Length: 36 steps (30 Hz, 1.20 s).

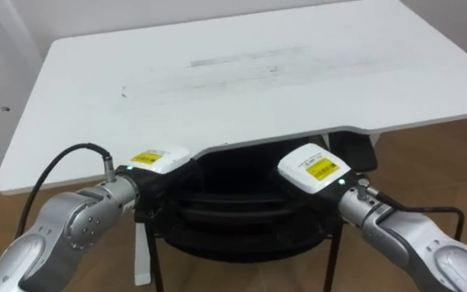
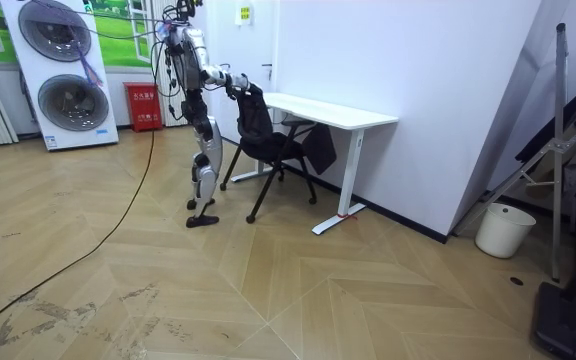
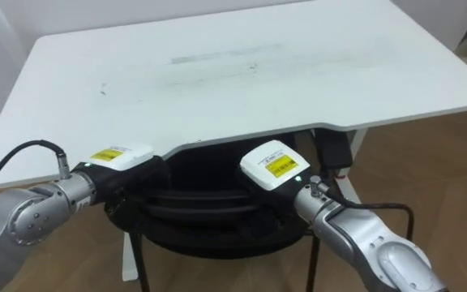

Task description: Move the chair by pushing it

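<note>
Chair (image 1: 246, 212) at desk (image 1: 242, 89) edge, open floor (image 2: 118, 290) behind

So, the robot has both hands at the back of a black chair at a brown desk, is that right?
The desk is white, not brown, as the left eye view shows. The left hand and right hand are at the chair's back.

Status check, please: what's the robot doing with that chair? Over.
Hands at back of chair: left hand, right hand. Chair partly under white desk. Beside it a dark item hangs under the desk.
</note>
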Available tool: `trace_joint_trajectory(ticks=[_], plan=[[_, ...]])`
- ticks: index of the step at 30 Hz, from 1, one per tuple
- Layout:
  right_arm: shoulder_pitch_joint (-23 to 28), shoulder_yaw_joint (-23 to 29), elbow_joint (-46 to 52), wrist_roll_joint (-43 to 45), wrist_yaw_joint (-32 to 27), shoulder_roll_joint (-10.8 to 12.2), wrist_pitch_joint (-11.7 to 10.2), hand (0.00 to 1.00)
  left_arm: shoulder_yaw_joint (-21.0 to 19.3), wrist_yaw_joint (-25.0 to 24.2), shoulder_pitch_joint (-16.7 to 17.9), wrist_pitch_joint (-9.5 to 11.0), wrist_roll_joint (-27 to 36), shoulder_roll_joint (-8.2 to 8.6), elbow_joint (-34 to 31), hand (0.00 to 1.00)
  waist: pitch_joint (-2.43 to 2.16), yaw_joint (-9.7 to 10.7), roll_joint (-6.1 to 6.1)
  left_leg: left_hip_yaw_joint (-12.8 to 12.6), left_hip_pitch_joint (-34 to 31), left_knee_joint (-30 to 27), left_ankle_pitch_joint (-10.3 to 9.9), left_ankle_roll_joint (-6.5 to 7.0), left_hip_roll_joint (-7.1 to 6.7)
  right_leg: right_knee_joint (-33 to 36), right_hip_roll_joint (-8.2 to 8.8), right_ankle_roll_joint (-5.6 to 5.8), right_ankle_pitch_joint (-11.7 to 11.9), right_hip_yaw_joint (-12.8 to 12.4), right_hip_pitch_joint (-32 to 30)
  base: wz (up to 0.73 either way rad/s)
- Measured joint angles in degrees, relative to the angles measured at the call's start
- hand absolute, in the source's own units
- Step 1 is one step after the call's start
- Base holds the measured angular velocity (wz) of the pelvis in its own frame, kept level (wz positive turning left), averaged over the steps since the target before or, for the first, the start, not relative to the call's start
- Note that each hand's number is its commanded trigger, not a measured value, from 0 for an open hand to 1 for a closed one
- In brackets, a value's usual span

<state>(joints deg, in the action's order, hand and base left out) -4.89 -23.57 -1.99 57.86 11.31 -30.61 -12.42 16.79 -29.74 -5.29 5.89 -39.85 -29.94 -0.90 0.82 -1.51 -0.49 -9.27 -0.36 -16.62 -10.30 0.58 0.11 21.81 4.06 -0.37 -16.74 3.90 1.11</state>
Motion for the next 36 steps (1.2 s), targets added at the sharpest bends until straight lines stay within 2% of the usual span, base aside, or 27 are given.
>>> trace_joint_trajectory(ticks=[4, 8, 16, 28, 36], plan=[[0.0, 0.2, 0.4, -2.7, 0.4, -0.1, 0.6, 0.00, -1.6, -2.8, 0.0, -0.5, 2.2, -0.08, -0.9, 0.00, 0.37, 0.2, -0.51, -1.0, 0.6, 1.0, 0.1, 0.19, 0.08, -0.4, 0.09, 0.24, 0.1, -0.8, -0.1, -0.13], [0.0, 0.7, 0.5, -6.3, 1.1, -0.3, 1.2, 0.00, -1.6, -4.2, -0.2, 0.4, 3.4, -0.11, -1.5, 0.00, 0.28, -0.1, -0.19, -1.5, 0.2, 1.1, 0.1, 0.23, 0.66, -2.7, -0.48, 0.46, 1.5, -1.5, 0.0, -0.15], [-0.7, 0.7, 0.5, -7.1, 2.4, -0.4, 2.0, 0.00, -1.5, -4.5, -0.2, 0.3, 4.2, 0.02, -1.4, 0.00, 0.24, -0.3, 0.02, -1.4, 0.5, 2.3, 0.5, 0.26, 1.16, -5.9, -1.21, 0.32, 3.3, -1.3, 1.1, -0.02], [-0.7, 0.7, 0.5, -9.3, 3.9, -0.8, 2.6, 0.00, -1.5, -5.0, -0.2, 0.5, 4.4, 0.01, -1.5, 0.00, 0.24, -0.3, 0.02, -1.3, 1.3, 3.3, 0.8, 0.22, 1.02, -7.4, -1.32, 0.37, 3.8, -1.5, 2.1, 0.00], [-0.7, 1.5, 1.1, -9.5, 4.5, -1.0, 2.5, 0.00, -1.7, -4.7, -0.2, 0.6, 4.2, 0.00, -2.3, 0.00, 0.08, -0.2, 0.42, -1.2, 1.4, 3.3, 0.8, 0.22, 0.98, -9.2, -1.68, 0.39, 4.8, -1.4, 3.0, 0.00]])
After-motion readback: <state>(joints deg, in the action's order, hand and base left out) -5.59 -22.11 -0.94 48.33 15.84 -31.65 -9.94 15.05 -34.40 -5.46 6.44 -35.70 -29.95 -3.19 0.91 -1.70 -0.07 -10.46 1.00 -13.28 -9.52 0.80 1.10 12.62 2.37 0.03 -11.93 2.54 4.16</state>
